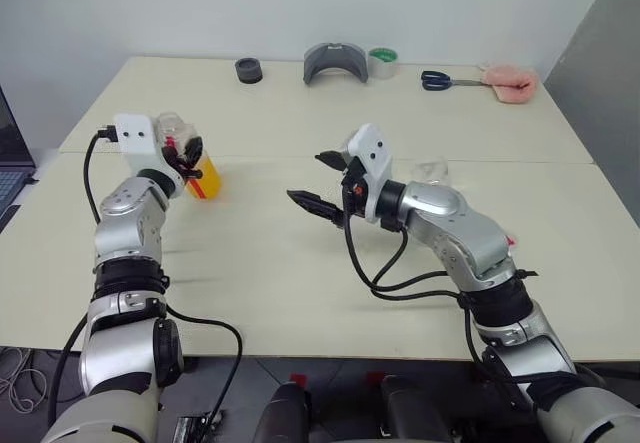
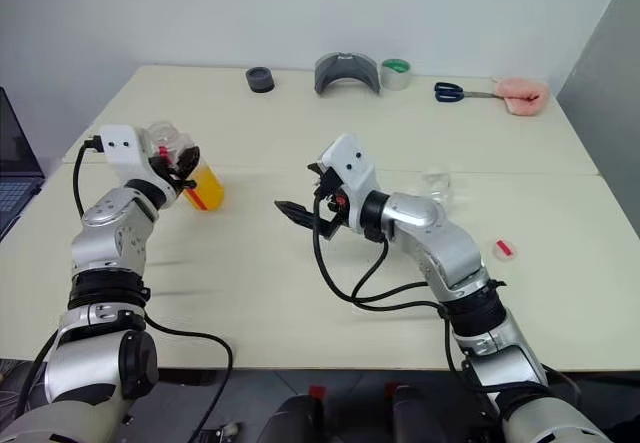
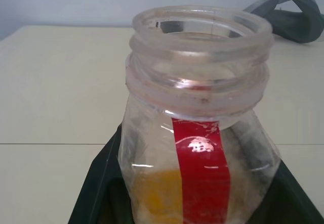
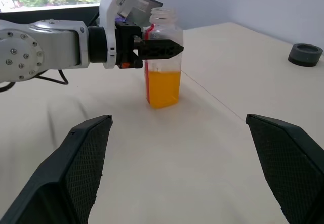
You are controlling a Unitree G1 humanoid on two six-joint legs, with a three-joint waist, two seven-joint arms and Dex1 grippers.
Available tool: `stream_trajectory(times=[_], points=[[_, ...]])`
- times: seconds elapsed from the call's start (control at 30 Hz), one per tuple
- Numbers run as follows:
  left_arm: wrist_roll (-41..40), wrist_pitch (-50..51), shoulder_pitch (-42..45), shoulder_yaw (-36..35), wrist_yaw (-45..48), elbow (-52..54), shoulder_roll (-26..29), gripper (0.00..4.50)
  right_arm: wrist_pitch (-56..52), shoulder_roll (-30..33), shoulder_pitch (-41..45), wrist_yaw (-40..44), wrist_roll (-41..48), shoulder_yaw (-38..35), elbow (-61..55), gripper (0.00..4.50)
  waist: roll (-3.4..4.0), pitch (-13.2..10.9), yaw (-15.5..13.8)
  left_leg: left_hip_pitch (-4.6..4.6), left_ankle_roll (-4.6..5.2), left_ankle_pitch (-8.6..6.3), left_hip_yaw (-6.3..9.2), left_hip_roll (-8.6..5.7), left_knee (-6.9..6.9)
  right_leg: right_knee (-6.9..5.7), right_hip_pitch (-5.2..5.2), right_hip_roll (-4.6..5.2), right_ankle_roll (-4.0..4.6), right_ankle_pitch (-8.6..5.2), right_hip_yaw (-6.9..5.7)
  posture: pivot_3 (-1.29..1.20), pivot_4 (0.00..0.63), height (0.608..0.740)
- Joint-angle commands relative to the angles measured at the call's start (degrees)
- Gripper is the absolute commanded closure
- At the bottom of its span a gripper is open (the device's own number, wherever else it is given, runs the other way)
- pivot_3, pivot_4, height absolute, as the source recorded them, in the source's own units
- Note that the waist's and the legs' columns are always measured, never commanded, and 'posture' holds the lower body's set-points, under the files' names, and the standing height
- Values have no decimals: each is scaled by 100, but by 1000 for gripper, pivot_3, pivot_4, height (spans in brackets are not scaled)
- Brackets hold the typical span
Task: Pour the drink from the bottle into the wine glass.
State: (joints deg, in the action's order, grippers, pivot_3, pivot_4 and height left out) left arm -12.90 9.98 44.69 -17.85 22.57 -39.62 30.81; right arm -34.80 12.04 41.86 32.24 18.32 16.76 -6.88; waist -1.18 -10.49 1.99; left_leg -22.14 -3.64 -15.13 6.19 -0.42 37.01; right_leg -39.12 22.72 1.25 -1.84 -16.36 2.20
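Observation:
My left gripper [image 1: 188,159] is shut on the bottle [image 4: 163,67], a small clear bottle with a red label strip. The bottle stands upright at the table's left, its mouth open and uncapped. The orange drink [image 4: 163,88] fills its lower half. Its base is at or just above the tabletop. My right gripper [image 2: 295,188] hangs open over the middle of the table, pointing at the bottle, with nothing between its fingers. The wine glass [image 2: 437,181] stands behind my right forearm, partly hidden by it. A small red-and-white cap [image 2: 505,250] lies on the table at the right.
Along the far edge lie a black ring [image 1: 248,70], a grey curved object [image 1: 336,63], a green tape roll [image 1: 382,62], blue-handled scissors [image 1: 445,80] and a pink cloth [image 1: 510,83]. A laptop [image 1: 10,163] sits off the left edge.

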Motion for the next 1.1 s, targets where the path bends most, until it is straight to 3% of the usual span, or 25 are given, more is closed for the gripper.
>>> stream_trajectory(times=[0.03,0.1,0.37,0.4,1.1], points=[[143,-365,136,99,70,-268,104,2695,116,-80,85,38,-93,-10,-127,0,0,0,2,1,0,0,-1,-1,0,-2,0,0,0,0,1,0,150,740],[158,-468,158,137,113,-371,93,2695,88,-94,64,65,-117,-23,-150,0,0,1,2,1,0,0,0,0,0,-3,0,-1,0,0,0,0,150,740],[124,-625,43,224,162,-205,26,165,60,-131,9,79,-152,-55,-215,0,-1,1,12,1,3,-2,-1,0,0,-4,2,-2,1,0,1,0,150,740],[116,-620,10,224,169,-158,20,46,64,-136,8,80,-150,-58,-218,0,-1,1,22,1,3,-2,-1,1,0,-4,3,-2,1,0,2,0,150,740],[159,-577,-920,242,-217,651,-198,46,117,2,-272,167,-373,-47,-350,0,-3,2,91,-23,14,-8,-1,2,6,-48,53,1,2,1,15,0,150,740]])
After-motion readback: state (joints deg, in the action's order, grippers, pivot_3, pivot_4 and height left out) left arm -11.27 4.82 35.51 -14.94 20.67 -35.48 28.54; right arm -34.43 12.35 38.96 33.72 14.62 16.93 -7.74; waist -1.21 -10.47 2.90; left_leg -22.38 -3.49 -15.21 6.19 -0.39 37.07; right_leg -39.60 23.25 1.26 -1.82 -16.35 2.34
